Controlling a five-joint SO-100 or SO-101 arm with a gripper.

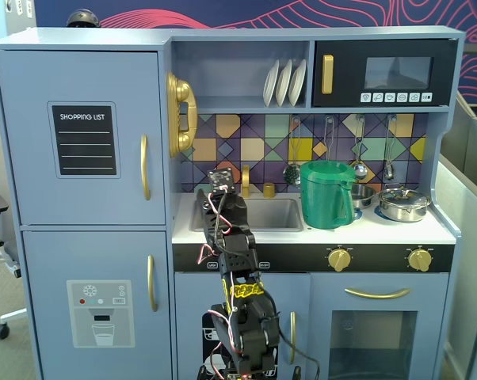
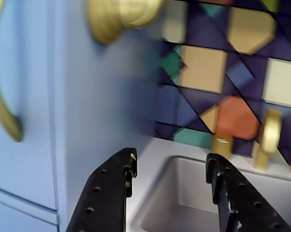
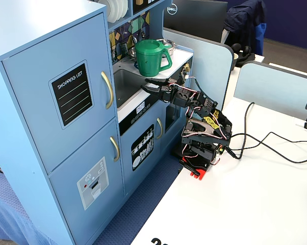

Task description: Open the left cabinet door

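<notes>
In a fixed view, the large grey-blue left cabinet door [image 1: 84,136] with its black chalkboard panel sits shut at ten o'clock; its curved gold handle [image 1: 145,166] lies at nine o'clock of the black end effector [image 1: 220,184].

In the wrist view the end effector [image 2: 170,171] is spread open, empty, over the grey sink [image 2: 184,203] — handle [image 2: 3,104] at ten o'clock.

In another fixed view, the end effector [image 3: 152,84] hovers at the counter's front [image 3: 245,178] edge by the sink. Risk: swinging across could strike the cabinet wall, because the handle sits around that corner.
</notes>
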